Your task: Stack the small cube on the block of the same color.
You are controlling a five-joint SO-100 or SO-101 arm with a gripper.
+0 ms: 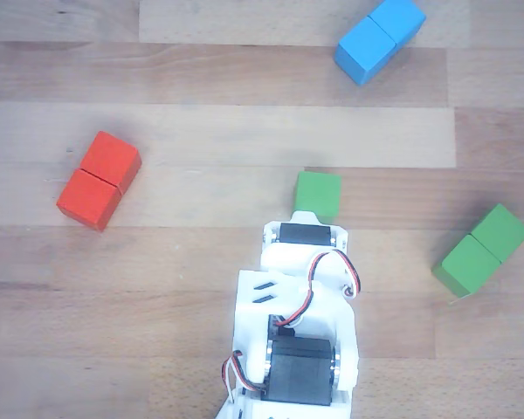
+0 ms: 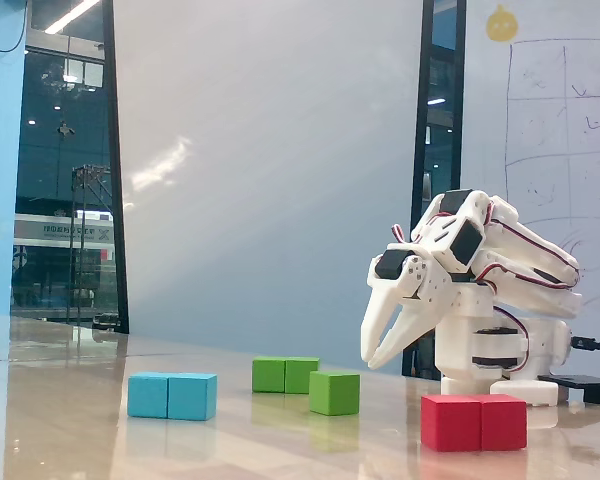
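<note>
The small green cube (image 1: 318,195) sits on the wooden table just beyond the white arm's wrist (image 1: 307,234). It also shows in the fixed view (image 2: 334,392). The green two-cube block (image 1: 482,250) lies apart from it, to the right in the other view and just behind-left in the fixed view (image 2: 285,375). My gripper (image 2: 370,360) points down, hanging a little above the table, right of the small cube and not touching it. Its fingertips are close together and hold nothing. In the other view the fingers are hidden under the wrist.
A red two-cube block (image 1: 99,180) lies at the left and a blue two-cube block (image 1: 380,38) at the top right. In the fixed view the red block (image 2: 474,421) is in front of the arm's base (image 2: 490,350), and the blue block (image 2: 172,395) is at the left.
</note>
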